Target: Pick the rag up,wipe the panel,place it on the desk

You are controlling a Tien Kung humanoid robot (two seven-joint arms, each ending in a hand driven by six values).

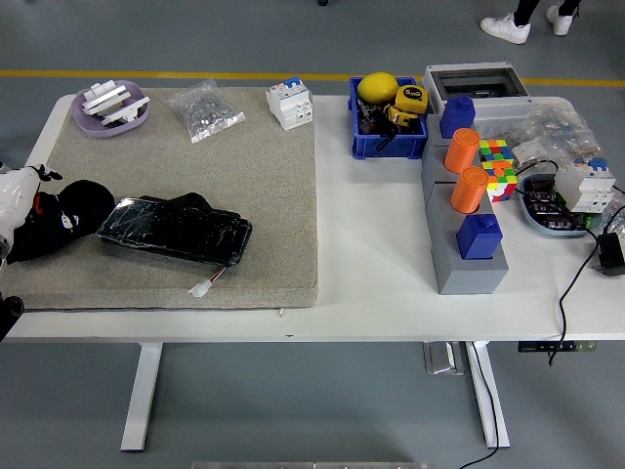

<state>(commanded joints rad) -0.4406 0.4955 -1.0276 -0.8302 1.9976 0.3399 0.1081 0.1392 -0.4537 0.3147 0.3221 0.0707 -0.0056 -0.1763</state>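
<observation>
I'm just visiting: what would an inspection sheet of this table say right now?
Surface: white table with a tan mat.
Job's things: black panel on the mat; black rag at its left end.
Clutter: blue bin, orange cylinders, colour cube, purple dish, screw bag, breakers.
Hands: left hand at the left edge by the rag; grip unclear. Right: nothing seen.
Cables: black cable over the front edge, at the right.
Surroundings: grey floor, yellow line.

White table (371, 283), grey mat (195, 147) left, blue bin (389, 147), grey block (459, 264) right
</observation>
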